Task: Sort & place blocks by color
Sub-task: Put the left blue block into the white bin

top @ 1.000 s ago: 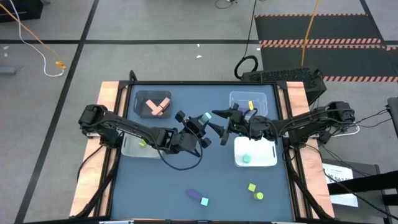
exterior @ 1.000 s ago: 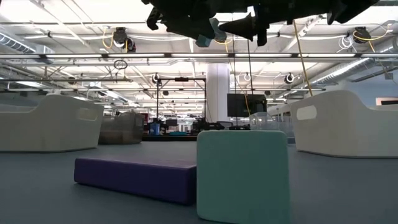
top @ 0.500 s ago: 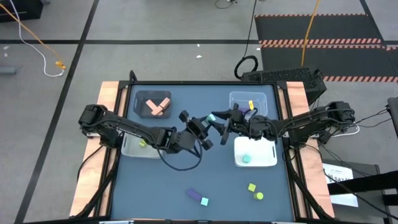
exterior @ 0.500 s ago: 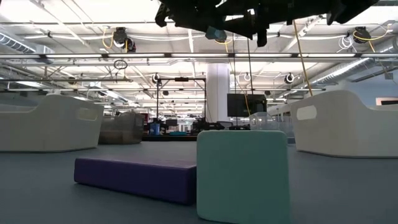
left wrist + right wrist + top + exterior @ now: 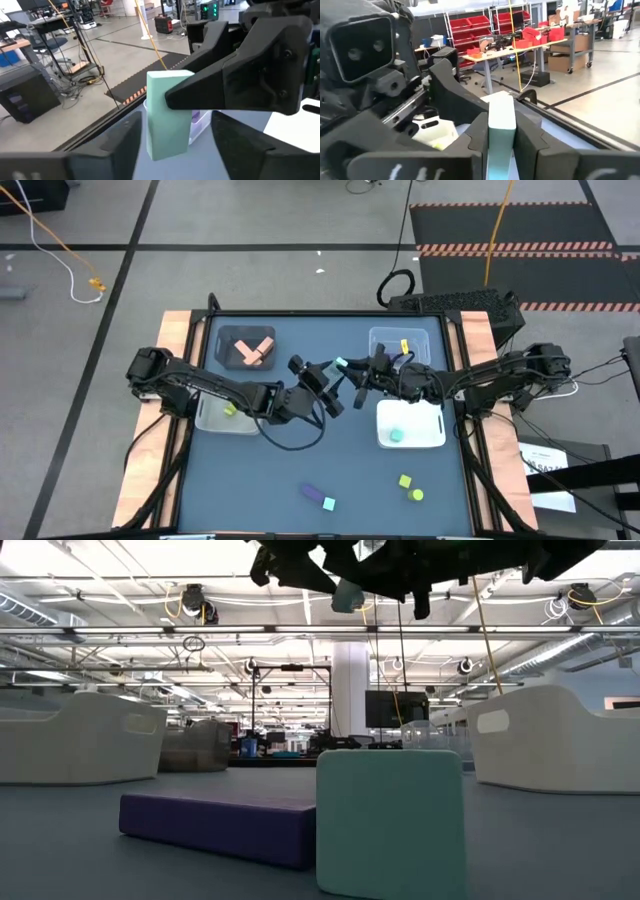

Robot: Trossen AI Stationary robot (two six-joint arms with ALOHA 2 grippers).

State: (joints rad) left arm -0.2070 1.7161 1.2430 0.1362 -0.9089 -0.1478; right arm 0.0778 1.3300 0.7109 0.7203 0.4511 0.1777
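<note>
A light teal block (image 5: 342, 365) hangs in the air over the table's middle, far half, with my right gripper (image 5: 352, 372) shut on it. My left gripper (image 5: 326, 377) is open; its fingers (image 5: 117, 145) stand on either side of the same block (image 5: 167, 112), apart from it. Other blocks lie loose near the front edge: a purple bar (image 5: 311, 493), a teal cube (image 5: 329, 503) and two yellow-green pieces (image 5: 405, 480). The low view shows the purple bar (image 5: 215, 825) and teal cube (image 5: 390, 825) close up, resting flat on the table. My right gripper pinches the teal block's two broad faces (image 5: 501, 131) between its two fingers (image 5: 530, 137). It comes at it about level, from the table's right. The block's far end (image 5: 162, 85) sticks out past the fingertips. The block is lifted clear, high above the table.
A dark grey bin (image 5: 232, 336) holds salmon blocks at the far left. A clear bin (image 5: 385, 337) at the far right holds a purple piece. A white bin (image 5: 425, 438) holds a teal block, and another white bin (image 5: 212, 420) holds a yellow-green one.
The teal block has passed from my left gripper to my right. My right gripper has shut on it while my left gripper has opened and let go. The block has stayed in the air at about the same place.
</note>
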